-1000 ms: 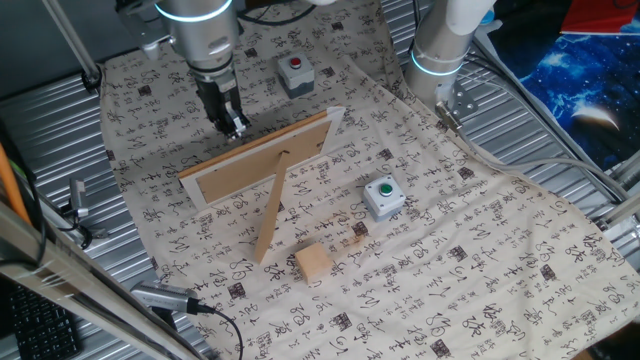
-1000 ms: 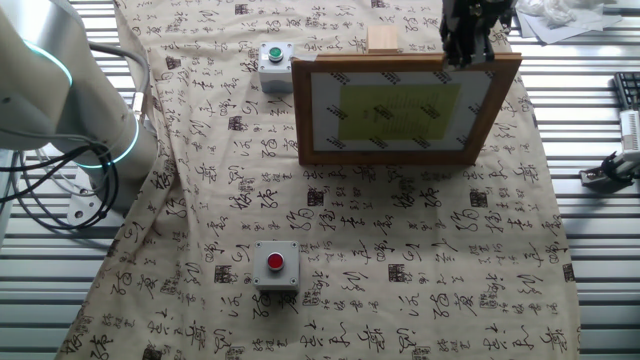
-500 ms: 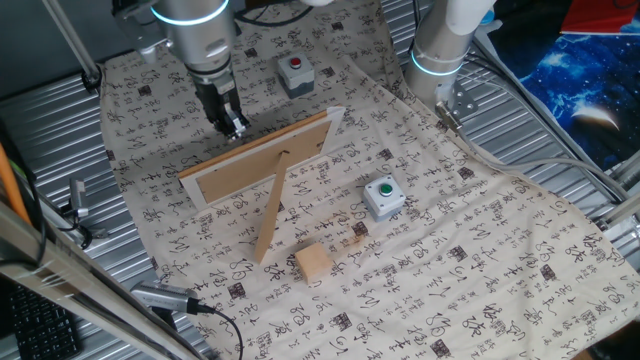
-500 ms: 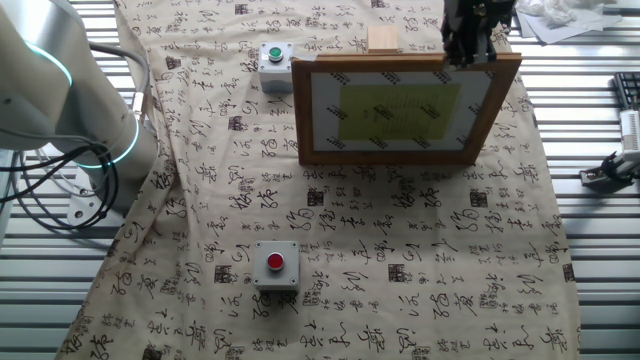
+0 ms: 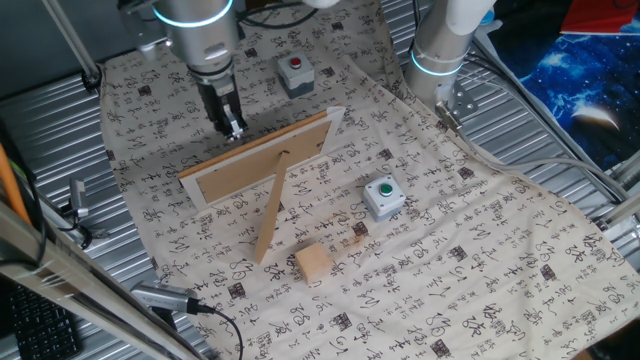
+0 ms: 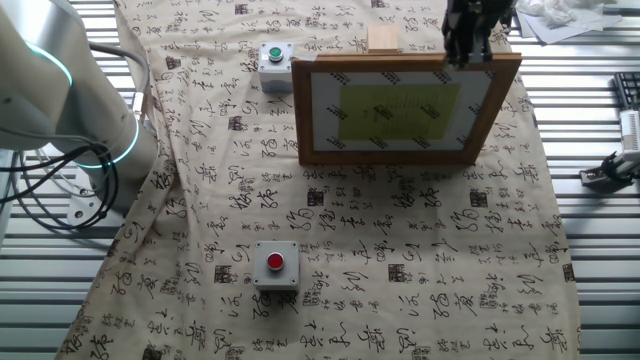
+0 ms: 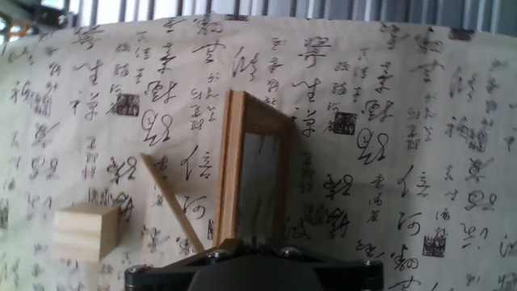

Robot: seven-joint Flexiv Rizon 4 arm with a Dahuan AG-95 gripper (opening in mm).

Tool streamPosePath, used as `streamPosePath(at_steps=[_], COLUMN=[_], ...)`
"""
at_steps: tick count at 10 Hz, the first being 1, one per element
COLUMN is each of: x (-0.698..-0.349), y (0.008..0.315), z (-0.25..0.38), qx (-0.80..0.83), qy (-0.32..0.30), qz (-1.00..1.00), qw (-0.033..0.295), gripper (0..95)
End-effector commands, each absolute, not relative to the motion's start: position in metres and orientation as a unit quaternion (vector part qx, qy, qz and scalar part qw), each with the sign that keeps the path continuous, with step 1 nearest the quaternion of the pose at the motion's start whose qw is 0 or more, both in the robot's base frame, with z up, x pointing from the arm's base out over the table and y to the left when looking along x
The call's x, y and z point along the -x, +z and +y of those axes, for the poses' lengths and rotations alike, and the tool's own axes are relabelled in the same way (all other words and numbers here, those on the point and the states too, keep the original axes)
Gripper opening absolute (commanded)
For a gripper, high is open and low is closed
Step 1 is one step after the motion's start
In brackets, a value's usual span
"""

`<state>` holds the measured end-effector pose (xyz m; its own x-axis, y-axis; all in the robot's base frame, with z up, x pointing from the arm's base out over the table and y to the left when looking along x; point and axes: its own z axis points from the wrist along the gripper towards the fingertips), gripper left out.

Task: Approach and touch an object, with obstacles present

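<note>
Our gripper (image 5: 234, 128) hangs above the upper edge of the picture frame (image 5: 262, 158), on the glass side, while the wooden cube (image 5: 314, 263) sits on the tabletop (image 5: 480, 260) behind the frame, just beside the foot of the prop leg (image 5: 270, 218). We judge the fingers to be drawn narrow, close together, holding nothing, though the hand view hides their tips. The main risk as we see it: the frame stands between us and the cube, so a straight descent or a low sweep would clip its top rail and tip it backward onto the cube, or catch the leg and fold the stand. We need to clear the rail with height, then drop beyond it. Compared with a second ago, the gripper has not moved; frame, cube and both button boxes (image 5: 384, 197) lie unchanged.
</note>
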<state>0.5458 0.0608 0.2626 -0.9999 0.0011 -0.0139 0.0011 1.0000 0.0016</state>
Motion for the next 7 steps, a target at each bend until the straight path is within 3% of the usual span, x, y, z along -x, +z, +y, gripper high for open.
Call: streamPosePath(at_steps=[1, 4, 7], x=[-0.548, -0.554, -0.554], y=[0.262, 0.259, 0.236], z=[0.055, -0.003, -0.050], qx=[0.000, 0.026, 0.045], qy=[-0.004, -0.004, 0.001], qz=[1.000, 1.000, 0.999], qw=[0.002, -0.005, -0.001], gripper=[0.0, 0.0, 0.0])
